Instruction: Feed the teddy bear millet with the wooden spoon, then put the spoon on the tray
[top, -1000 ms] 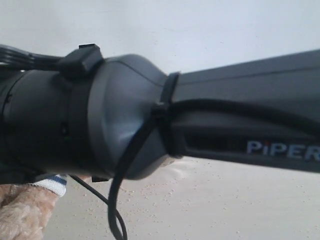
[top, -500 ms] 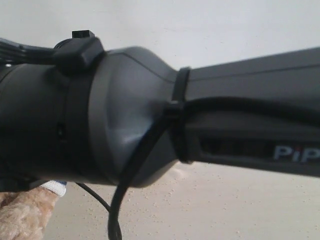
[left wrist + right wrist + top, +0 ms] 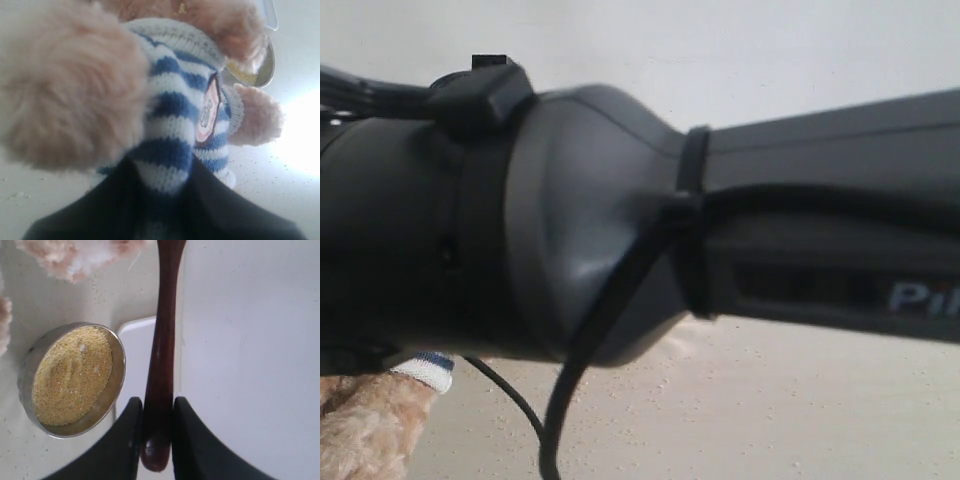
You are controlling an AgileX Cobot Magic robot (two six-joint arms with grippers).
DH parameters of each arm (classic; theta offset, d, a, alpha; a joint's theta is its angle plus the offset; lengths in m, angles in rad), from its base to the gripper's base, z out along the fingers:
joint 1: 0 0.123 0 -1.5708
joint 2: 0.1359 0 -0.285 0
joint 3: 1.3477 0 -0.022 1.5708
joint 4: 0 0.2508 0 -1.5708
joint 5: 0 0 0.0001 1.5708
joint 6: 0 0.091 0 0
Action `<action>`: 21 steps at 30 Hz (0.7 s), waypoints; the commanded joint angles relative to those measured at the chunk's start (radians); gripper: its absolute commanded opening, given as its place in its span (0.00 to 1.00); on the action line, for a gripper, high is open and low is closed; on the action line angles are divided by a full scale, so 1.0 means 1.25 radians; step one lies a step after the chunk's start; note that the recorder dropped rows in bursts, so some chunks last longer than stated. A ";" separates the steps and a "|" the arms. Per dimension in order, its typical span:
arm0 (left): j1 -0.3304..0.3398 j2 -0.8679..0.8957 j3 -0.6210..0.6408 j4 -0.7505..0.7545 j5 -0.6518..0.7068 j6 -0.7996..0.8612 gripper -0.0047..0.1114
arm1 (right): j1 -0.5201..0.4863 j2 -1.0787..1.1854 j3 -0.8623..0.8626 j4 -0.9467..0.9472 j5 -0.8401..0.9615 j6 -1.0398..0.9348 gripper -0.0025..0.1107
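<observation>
Mid-feeding, apparently: clenches wooden spoon (image 3: 161, 350) in right gripper (image 3: 157, 405), tip toward teddy bear (image 3: 365, 425), low at seven o'clock in exterior view, squeezed by left gripper (image 3: 160, 167). Leaves placing on tray (image 3: 136, 360) undone.

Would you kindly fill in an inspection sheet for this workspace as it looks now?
Surface: pale tabletop, dotted with spilled grains.
Job's things: teddy bear held; millet heaped in steel bowl; tray next to bowl; wooden spoon held.
Clutter: nothing seen.
Grippers: left gripper shut on teddy bear's torso; right gripper shut on wooden spoon.
Cables: black cable strapped to arm, loop hanging.
Surroundings: plain pale wall.
</observation>
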 commanded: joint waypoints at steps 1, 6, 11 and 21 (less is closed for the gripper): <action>0.002 -0.006 0.001 -0.013 0.007 0.005 0.08 | -0.045 -0.032 -0.001 0.059 0.004 0.092 0.15; 0.002 -0.006 0.001 -0.013 0.007 0.005 0.08 | -0.117 -0.051 -0.001 0.215 0.004 0.112 0.15; 0.002 -0.006 0.001 -0.013 0.007 0.005 0.08 | -0.173 -0.071 0.008 0.267 0.004 0.115 0.15; 0.002 -0.006 0.001 -0.013 0.007 0.005 0.08 | -0.232 -0.106 0.188 0.267 0.004 0.113 0.15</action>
